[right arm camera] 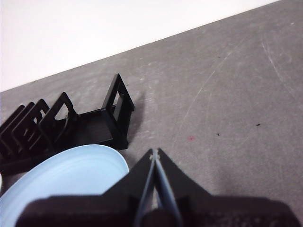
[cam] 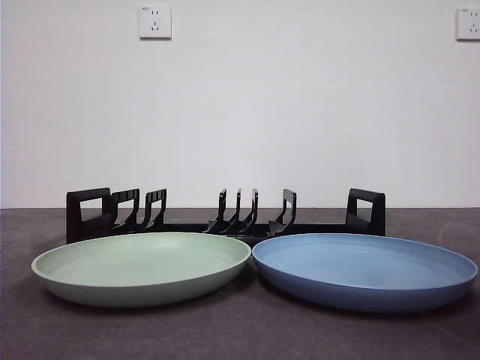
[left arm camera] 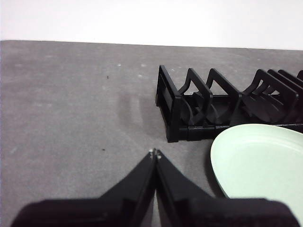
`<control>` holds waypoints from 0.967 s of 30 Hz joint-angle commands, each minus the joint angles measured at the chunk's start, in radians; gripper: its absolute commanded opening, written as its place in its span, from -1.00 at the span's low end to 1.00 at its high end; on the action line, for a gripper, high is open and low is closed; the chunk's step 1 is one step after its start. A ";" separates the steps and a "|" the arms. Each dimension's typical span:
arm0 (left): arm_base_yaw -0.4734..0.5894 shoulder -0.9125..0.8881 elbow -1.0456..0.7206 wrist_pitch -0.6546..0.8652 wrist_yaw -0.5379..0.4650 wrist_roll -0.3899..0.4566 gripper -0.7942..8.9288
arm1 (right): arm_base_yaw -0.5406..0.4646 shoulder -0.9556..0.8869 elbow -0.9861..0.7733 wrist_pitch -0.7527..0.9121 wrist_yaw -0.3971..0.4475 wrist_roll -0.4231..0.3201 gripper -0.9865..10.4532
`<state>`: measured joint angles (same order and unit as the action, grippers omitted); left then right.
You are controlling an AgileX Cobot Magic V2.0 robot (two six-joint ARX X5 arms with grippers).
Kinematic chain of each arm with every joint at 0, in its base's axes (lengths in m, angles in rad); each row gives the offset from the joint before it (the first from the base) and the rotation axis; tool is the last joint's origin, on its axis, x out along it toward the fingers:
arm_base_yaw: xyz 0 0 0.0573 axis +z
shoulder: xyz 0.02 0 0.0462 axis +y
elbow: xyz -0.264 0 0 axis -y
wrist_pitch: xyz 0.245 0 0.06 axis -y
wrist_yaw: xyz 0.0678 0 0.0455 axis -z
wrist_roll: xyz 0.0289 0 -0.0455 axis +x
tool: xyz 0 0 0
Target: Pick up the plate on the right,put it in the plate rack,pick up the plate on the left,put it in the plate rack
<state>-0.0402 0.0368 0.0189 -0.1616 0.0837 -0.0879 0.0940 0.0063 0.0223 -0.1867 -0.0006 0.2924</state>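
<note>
A blue plate (cam: pixel 365 268) lies flat on the table at the right, and a pale green plate (cam: pixel 141 265) lies flat at the left, their rims nearly touching. Behind them stands the long black plate rack (cam: pixel 225 216) with no plate in it. My left gripper (left arm camera: pixel 155 153) is shut with nothing in it, hovering over bare table beside the green plate (left arm camera: pixel 262 165) and the rack's end (left arm camera: pixel 173 109). My right gripper (right arm camera: pixel 154 154) is shut with nothing in it, just beside the blue plate's rim (right arm camera: pixel 71 175), near the rack's other end (right arm camera: pixel 116 111). Neither arm shows in the front view.
The dark grey table (cam: pixel 240 334) runs back to a white wall. Two wall sockets (cam: pixel 154 22) sit high on it. Bare tabletop spreads outward from each gripper (left arm camera: pixel 71 104) (right arm camera: pixel 227 104).
</note>
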 commanded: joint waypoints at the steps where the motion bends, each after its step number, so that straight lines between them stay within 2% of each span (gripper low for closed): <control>1: 0.003 0.004 0.028 -0.013 -0.004 -0.062 -0.85 | 0.000 0.016 0.023 0.005 -0.001 0.029 -0.84; 5: 0.003 0.050 0.095 -0.044 0.001 -0.127 -0.85 | 0.000 0.071 0.072 -0.003 -0.002 0.032 -0.84; 12: 0.003 0.241 0.245 -0.039 0.087 -0.125 -0.85 | 0.000 0.282 0.217 -0.026 -0.007 0.032 -0.84; 15: 0.002 0.327 0.304 -0.039 0.129 -0.121 -0.85 | -0.001 0.391 0.281 -0.032 -0.044 0.028 -0.84; 21: 0.002 0.499 0.407 -0.042 0.251 -0.121 -0.85 | -0.001 0.637 0.397 -0.032 -0.189 0.018 -0.84; 24: 0.002 0.582 0.447 -0.042 0.319 -0.121 -0.85 | 0.000 0.761 0.441 -0.037 -0.216 -0.015 -0.84; 27: 0.001 0.678 0.495 -0.044 0.418 -0.122 -0.84 | -0.001 0.935 0.515 -0.092 -0.281 -0.073 -0.82; 28: -0.001 0.702 0.510 -0.047 0.445 -0.122 -0.81 | -0.001 0.988 0.541 -0.111 -0.297 -0.085 -0.79; 29: -0.008 0.722 0.523 -0.048 0.457 -0.122 -0.69 | 0.000 1.034 0.565 -0.131 -0.307 -0.085 -0.66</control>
<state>-0.0463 0.7609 0.5407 -0.2142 0.5346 -0.2066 0.0933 1.0370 0.5858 -0.3222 -0.3061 0.2264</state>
